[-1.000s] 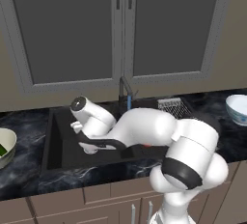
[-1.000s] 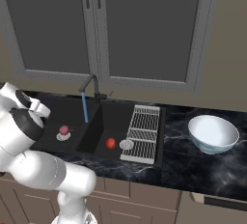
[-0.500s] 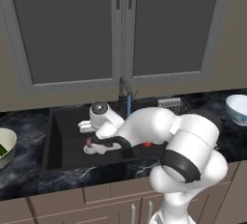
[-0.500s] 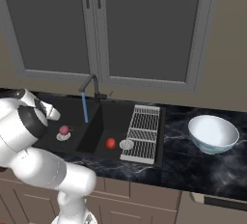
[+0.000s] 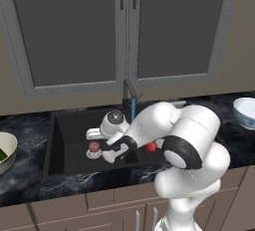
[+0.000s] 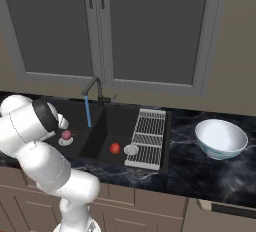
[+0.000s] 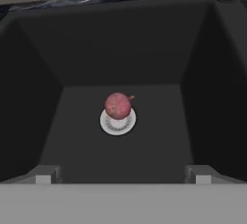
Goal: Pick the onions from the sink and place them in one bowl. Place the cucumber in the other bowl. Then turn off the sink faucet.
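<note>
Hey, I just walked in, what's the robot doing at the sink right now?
The arm is reaching into the black sink, its open gripper aimed at the pinkish-red onion sitting on the drain. The red-orange tomato lies in the other basin. The faucet is running. The white bowl is empty; nothing is held.

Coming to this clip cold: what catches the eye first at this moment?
The big white arm bends down into the black sink, its claw open above a pinkish-red onion that sits on the silver drain of one basin. A bright red-orange tomato lies in the other basin, and a thin blue stream runs from the faucet. A white-bluish bowl waits on the dark counter to the right.
</note>
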{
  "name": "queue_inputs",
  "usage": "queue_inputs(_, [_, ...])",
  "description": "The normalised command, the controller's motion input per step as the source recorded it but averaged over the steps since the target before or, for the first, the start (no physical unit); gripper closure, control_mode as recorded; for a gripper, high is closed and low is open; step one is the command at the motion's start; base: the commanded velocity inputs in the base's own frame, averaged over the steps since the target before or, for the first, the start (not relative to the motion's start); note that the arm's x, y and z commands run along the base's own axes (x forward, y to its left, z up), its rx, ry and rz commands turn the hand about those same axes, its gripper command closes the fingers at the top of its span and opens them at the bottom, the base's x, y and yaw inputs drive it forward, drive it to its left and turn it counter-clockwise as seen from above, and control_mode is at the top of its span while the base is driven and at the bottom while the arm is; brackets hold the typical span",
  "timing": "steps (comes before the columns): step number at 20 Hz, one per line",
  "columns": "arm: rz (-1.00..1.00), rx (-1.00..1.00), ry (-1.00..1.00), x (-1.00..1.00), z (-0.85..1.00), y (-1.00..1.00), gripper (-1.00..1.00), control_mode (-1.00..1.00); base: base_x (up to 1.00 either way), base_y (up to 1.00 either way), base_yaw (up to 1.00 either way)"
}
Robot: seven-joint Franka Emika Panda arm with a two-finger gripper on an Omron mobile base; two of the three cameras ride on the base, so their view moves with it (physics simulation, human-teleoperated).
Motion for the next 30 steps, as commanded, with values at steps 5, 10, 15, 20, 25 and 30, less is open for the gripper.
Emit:
queue_inputs(5, [0.01,0.02,0.02,0.24,-0.20,-0.01,-1.00,-1.00,0.00,0.00,0.00])
queue_inputs(10, [0.00,0.01,0.11,0.33,-0.22,0.01,-1.00,-1.00,0.00,0.00,0.00])
queue_inputs(15, [-0.03,0.00,0.07,0.21,-0.25,0.09,-1.00,-1.00,0.00,0.00,0.00])
queue_inputs(20, [-0.05,0.00,0.05,0.12,-0.22,0.18,-1.00,-1.00,0.00,0.00,0.00])
queue_inputs(25, [-0.06,0.00,0.07,0.21,-0.34,0.23,-1.00,-1.00,0.00,0.00,0.00])
queue_inputs(30, [-0.07,0.00,0.10,0.17,-0.42,0.18,-1.00,-1.00,0.00,0.00,0.00])
